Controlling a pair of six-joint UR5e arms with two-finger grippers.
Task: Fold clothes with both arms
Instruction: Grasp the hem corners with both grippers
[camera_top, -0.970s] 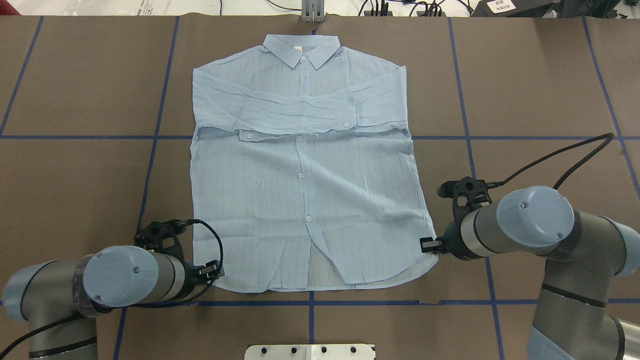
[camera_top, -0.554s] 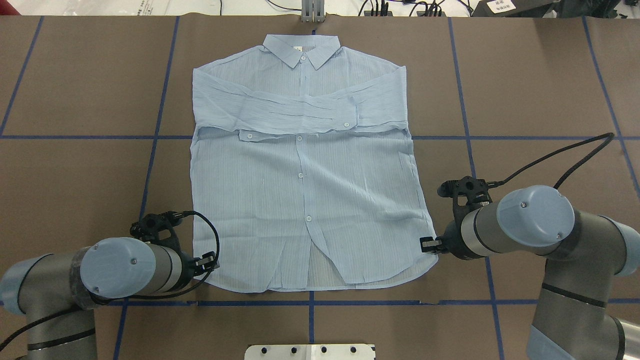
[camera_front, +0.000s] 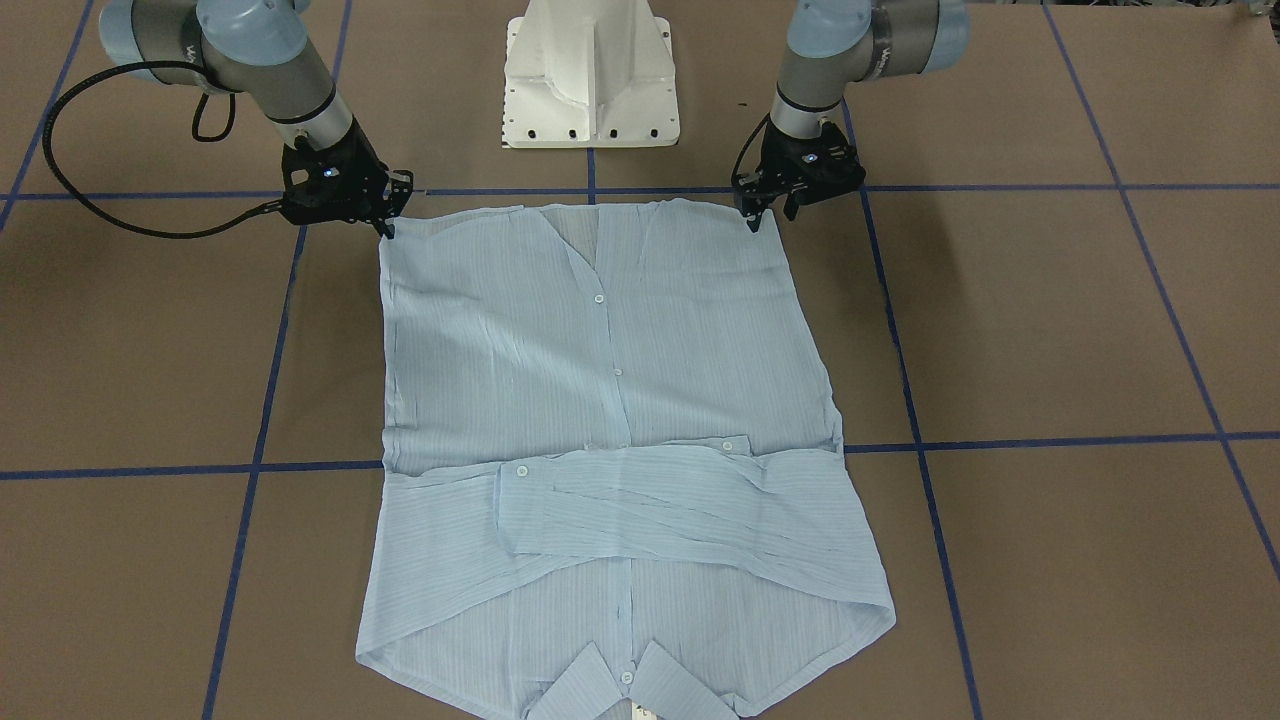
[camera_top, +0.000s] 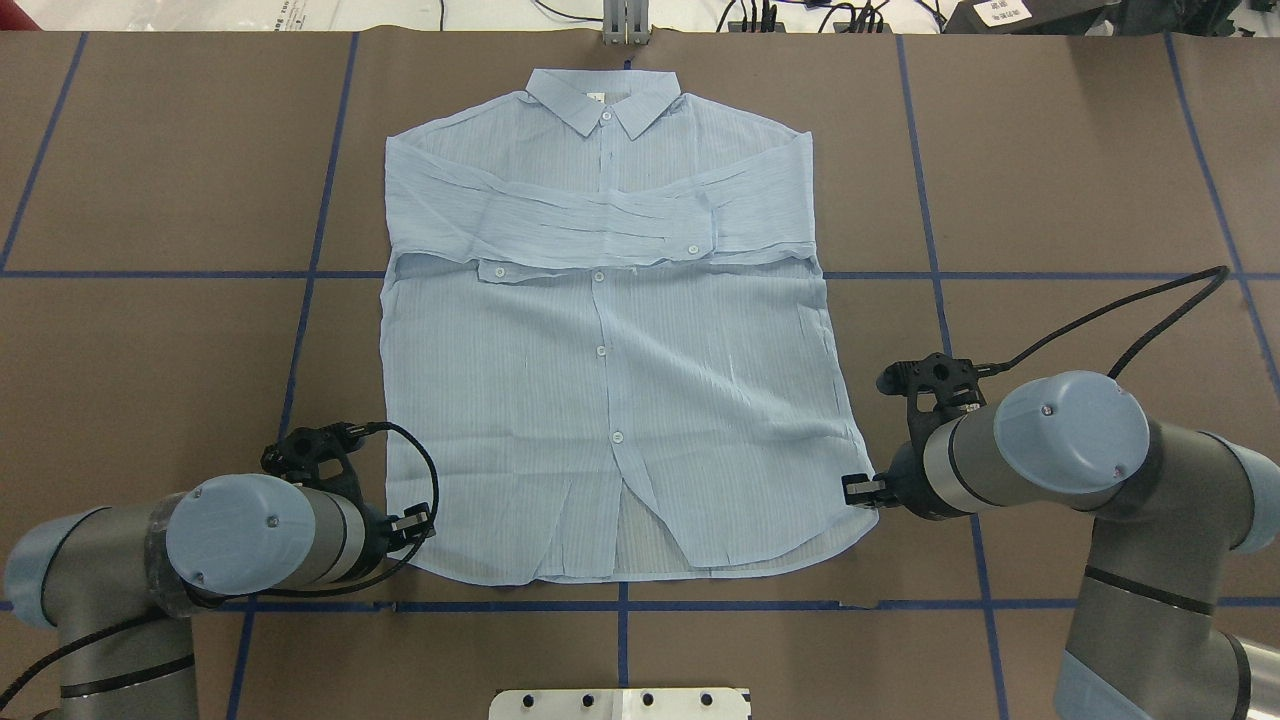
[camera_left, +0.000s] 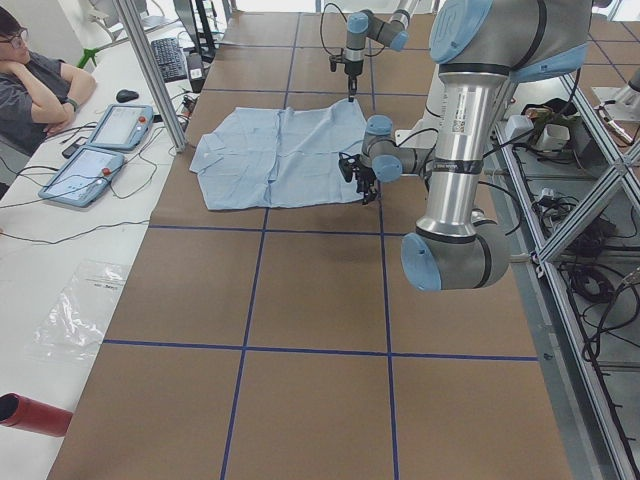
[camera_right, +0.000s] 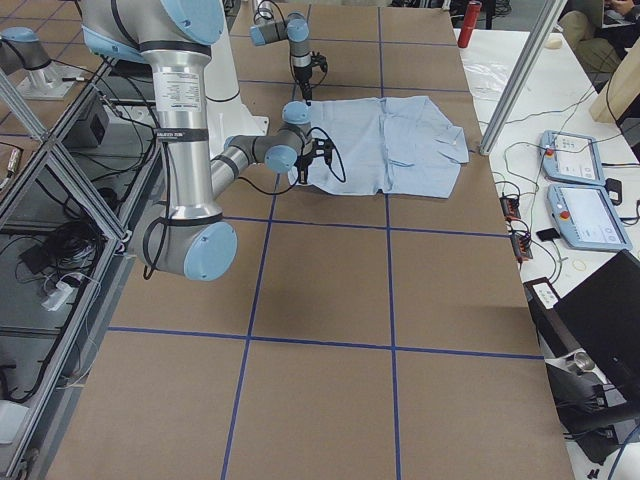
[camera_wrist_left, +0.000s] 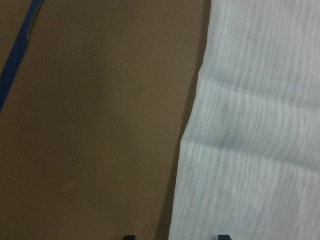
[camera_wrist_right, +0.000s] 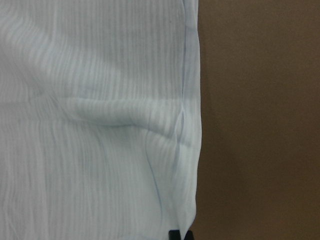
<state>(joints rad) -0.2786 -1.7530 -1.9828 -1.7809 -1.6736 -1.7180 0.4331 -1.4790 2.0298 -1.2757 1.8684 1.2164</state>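
Left gripper (camera_front: 762, 214) and right gripper (camera_front: 388, 224), in the front-facing view, sit low at the two hem corners of the shirt (camera_front: 600, 380), whose sleeves lie crossed over the chest; I judge the hem-to-collar fold is starting. Overhead, the shirt lies flat on the table (camera_top: 1080, 180), collar farthest from the robot, the white pedestal (camera_top: 620, 703) just behind the hem. Side views show a seated person (camera_left: 35, 85) and tablets (camera_left: 122, 126) well apart, no obstacle. Left wrist view: fingertips (camera_wrist_left: 223, 237) spread astride the fabric edge, not yet pinching; closing comes next. Right wrist view: jaws together on the hem, apparently gripping.
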